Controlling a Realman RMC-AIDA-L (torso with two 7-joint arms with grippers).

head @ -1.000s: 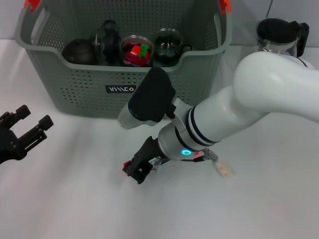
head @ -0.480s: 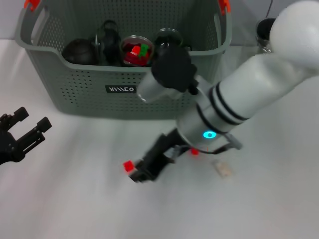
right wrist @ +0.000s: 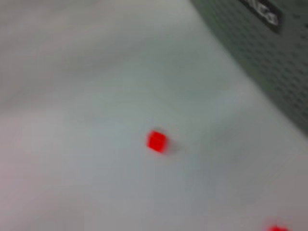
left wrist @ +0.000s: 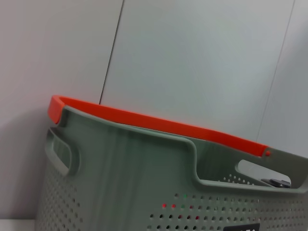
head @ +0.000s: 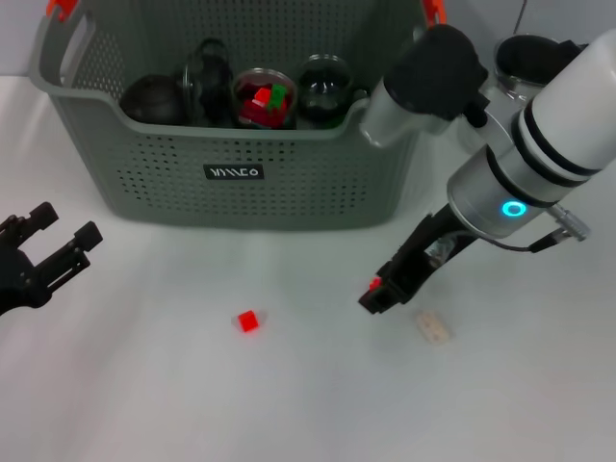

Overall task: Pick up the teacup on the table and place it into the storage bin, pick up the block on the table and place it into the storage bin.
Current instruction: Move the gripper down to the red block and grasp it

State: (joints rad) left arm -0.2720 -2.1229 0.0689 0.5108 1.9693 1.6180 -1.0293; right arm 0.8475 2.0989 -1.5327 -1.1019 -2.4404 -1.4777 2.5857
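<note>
On the white worktop (head: 144,385) we see the small red cube-shaped block (head: 249,321) lying by itself, in front of the large grey perforated plastic storage bin (head: 241,173) and well apart from both hands; in the right wrist view the same block (right wrist: 157,141) sits on the pale surface with the bin's dotted wall (right wrist: 269,57) off to one side. Our right hand (head: 378,296), a black hand on the white arm with a glowing blue ring, hangs low over the worktop to the right of the block, near the bin's right front corner, and it carries nothing; a small red mark shows at its tip, but we cannot tell how far its fingers are spread. Just beside it lies a small pale flat object (head: 433,329). Our left hand (head: 43,260) rests at the left edge of the worktop with its black fingers spread apart and empty. Inside the bin we see a dark round teapot (head: 154,99), a clear cup holding red and green pieces (head: 264,98) and a dark glass teacup (head: 325,87). The bin has orange handle clips (head: 62,9) and a black label with white letters (head: 234,172). A glass jug with a black handle (head: 539,65) stands beside the bin to the right. The left wrist view shows the bin's orange rim (left wrist: 154,123) against a pale wall.
</note>
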